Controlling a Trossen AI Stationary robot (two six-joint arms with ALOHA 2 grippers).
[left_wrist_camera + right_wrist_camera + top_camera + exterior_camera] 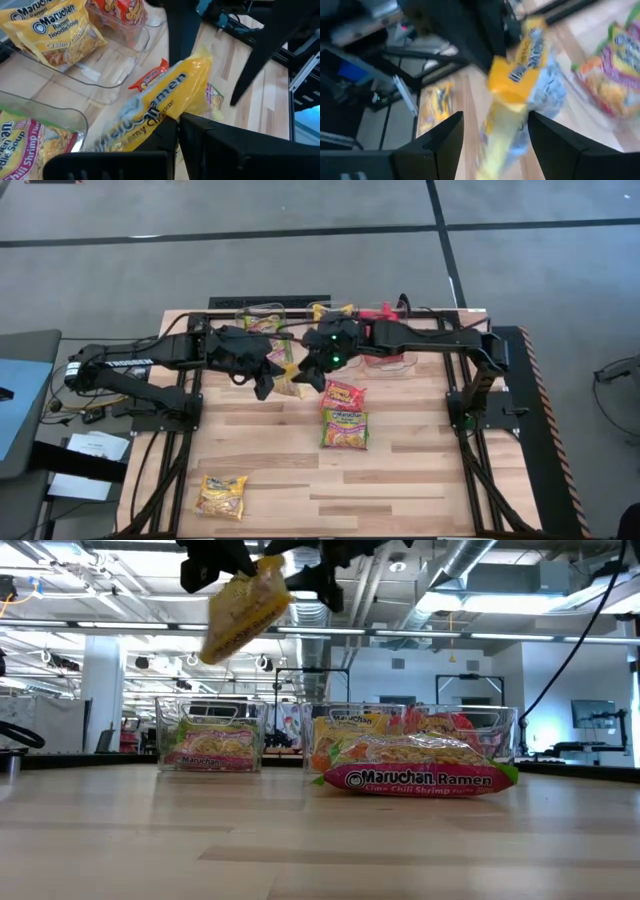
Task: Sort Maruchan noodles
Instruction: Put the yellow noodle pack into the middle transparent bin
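Note:
My left gripper (266, 376) is shut on a yellow Maruchan packet (287, 381), held in the air above the table's far middle (243, 608). My right gripper (314, 370) is open. In its wrist view its two fingers (445, 137) stand either side of one end of the packet, and I see no touch. A pink packet (343, 393), a green one (344, 428) and a yellow one (221, 495) lie flat on the table. More packets lie in the clear bins (262, 318) at the far edge. My left gripper pinches the yellow packet between its two fingers at one long side, with the packet's length running across the fingertips. The packet is lifted clear of the table and hangs tilted (225, 635).
Three clear bins stand along the far edge (210, 735) (400, 730); one holds yellow packets (47, 32), one orange (120, 10), one a green shrimp packet (20, 145). The green packet (415, 777) lies in front of them. Bare wood shows at the table's near right.

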